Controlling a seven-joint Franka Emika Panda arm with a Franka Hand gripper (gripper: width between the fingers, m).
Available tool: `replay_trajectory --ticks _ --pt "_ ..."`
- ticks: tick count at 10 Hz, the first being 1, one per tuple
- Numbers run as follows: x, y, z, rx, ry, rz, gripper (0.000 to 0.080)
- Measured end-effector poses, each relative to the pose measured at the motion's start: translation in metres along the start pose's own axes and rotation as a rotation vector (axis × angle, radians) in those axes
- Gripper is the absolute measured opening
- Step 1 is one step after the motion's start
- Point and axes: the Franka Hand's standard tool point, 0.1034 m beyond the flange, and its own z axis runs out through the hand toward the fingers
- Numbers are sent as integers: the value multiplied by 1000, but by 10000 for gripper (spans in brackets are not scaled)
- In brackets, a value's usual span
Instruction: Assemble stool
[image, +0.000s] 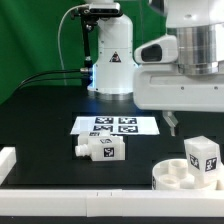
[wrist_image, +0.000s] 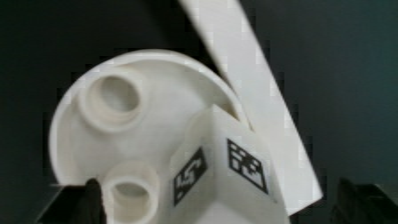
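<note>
Standing leg (image: 203, 158) looks plugged into the seat (image: 168, 180), hand (image: 171, 124) hanging released above it. Loose leg (image: 100, 150) lies on the tabletop at the seat's nine o'clock, so plenty left.

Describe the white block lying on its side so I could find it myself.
Find the flat marker board with its four black-and-white tags in the middle of the dark table. Just in front of it, nearer the camera, lies a chunky white leg on its side. Unlike the other leg, standing upright in the round seat at the exterior view's right, it lies loose.
</note>
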Motion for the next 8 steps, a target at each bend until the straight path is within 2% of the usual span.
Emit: replay_trajectory --ticks 3,4,5,6,7,8 --pt "1 1 1 -10 6 -313 649" --pt "3 -2 1 -21 23 -511 649" --pt "5 -4 0 -45 10 -755 649" --pt "9 -9 0 -67 16 -890 649" --pt "13 -6 -3 -66 68 -891 649" --pt "11 -1 -2 -76 58 -960 649"
